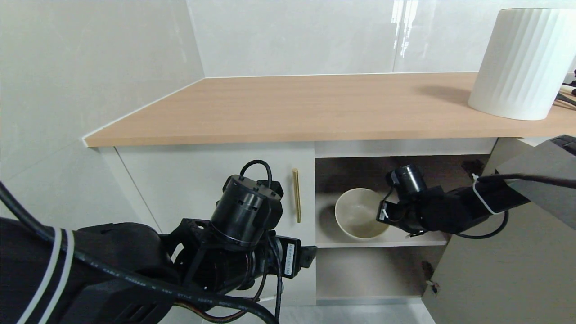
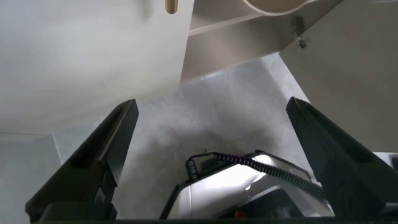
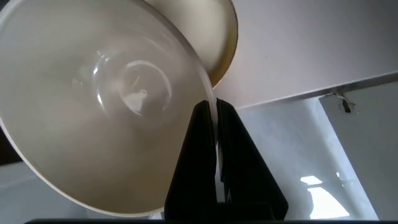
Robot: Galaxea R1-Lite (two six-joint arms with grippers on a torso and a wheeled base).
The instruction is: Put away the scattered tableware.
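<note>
Tiled walls behind, wooden tabletop carrying a white ribbed container at its right end. Cabinet below: left door closed, brass handle at its edge; right door swung open, flanking the right arm. Bowl is inside the open compartment, over the upper shelf, tilted with its opening facing out. Can't tell if it touches the shelf. Right gripper is clamped on the bowl's rim. Right wrist view shows a second cream rim behind; can't tell what it is. Left gripper is low in front of the closed door, fingers wide apart, holding nothing, aimed at the floor.
</note>
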